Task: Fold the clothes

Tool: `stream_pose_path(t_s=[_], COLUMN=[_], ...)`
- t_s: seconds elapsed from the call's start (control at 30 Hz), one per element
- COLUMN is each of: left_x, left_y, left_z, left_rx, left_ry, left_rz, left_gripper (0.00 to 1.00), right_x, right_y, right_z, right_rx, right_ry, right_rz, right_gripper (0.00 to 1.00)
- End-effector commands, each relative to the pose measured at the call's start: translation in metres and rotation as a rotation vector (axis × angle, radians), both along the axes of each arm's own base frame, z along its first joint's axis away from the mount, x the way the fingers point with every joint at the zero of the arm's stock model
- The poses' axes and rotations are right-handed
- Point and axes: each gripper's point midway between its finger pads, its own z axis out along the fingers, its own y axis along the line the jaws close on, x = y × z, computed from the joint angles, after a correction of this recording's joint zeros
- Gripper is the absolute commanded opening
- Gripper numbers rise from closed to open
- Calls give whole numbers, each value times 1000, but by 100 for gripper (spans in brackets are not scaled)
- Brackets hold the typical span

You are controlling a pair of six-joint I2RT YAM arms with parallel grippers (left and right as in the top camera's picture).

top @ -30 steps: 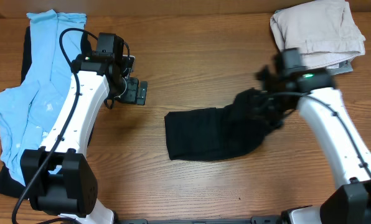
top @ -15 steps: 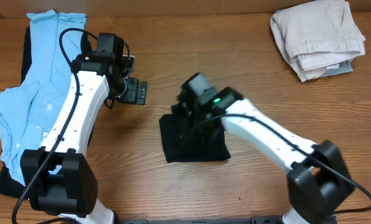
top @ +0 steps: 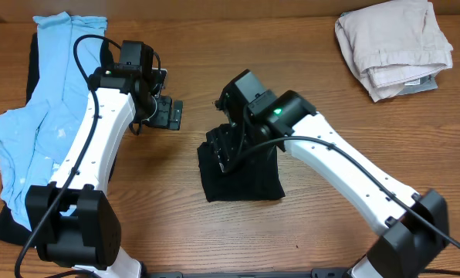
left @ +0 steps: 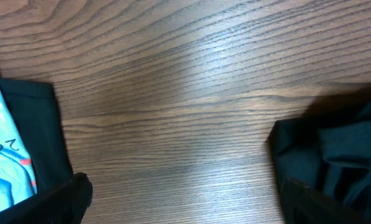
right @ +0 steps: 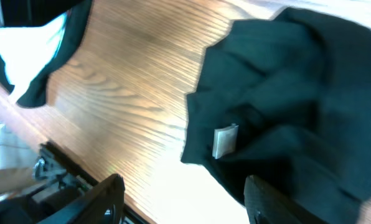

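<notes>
A plain black garment [top: 245, 177] lies doubled over at the table's middle; in the right wrist view its cloth [right: 279, 93] is rumpled and shows a small white label [right: 225, 141]. My right gripper [top: 222, 150] hovers over the garment's left part with its jaws apart [right: 185, 200], and bare wood shows between them. My left gripper [top: 168, 114] stands open to the left of the garment, over bare wood [left: 188, 211]. The black garment's edge [left: 335, 149] shows at the right of the left wrist view.
Light blue clothes [top: 45, 116] lie over a black one [top: 6, 224] along the table's left side, both seen again [left: 2, 162] at the left wrist view's edge. A pile of beige clothes [top: 396, 42] sits at the back right.
My right arm swung left across the table, carrying the black garment's right half over onto its left half, and its jaws opened. The left arm stayed still.
</notes>
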Motion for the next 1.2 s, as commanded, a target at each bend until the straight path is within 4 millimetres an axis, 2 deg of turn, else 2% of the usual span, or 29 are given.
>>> stream_pose_path(t_s=[0.0,0.1,0.23,0.33,0.37,0.4,0.47,0.53,0.57,0.73,0.9,0.93,0.97,1.0,1.03,1.17], left_x=[6,7,8,8,8,8,8,8,8,8,8,8,8,9,9,9], left_y=[2,2,2,2,2,2,2,2,2,2,2,2,2,2,1,2], left_z=[4,4,4,4,4,4,4,4,4,4,4,4,4,4,5,5], left_rx=[1,0,0,0,0,0,2,1,1,1,1,0,0,0,0,1], left_ry=[-17,-21,-25,-23,-23,-23,-24,-25,-25,-25,-26,-26,-27,-28,-28,-29], left_rz=[10,10,10,10,10,8,7,7,7,7,7,7,7,7,7,7], left_gripper=[100,100,100,100,100,100,100,100,100,100,100,100,100,100,100,100], right_x=[9,7,1,-2,-2,-2,-1,-2,-3,-23,-55,-62,-68,-74,-79,-84], right_y=[-28,-43,-48,-51,-51,-51,-49,-47,-47,-26,7,14,20,25,28,31], right_z=[-5,-24,-61,-79,-82,-83,-82,-81,-80,-76,-74,-74,-73,-73,-73,-73], right_rx=[-120,-196,-245,-266,-268,-267,-259,-255,-253,-175,-148,-145,-142,-140,-140,-142], right_ry=[-32,-12,37,58,60,59,50,46,50,103,94,87,81,76,74,75], right_rz=[-89,-111,-107,-106,-105,-105,-100,-89,-85,9,128,153,177,198,213,229], right_gripper=[67,68,67,66,62,54,17,4,4,4,6,15,34,46,53,59])
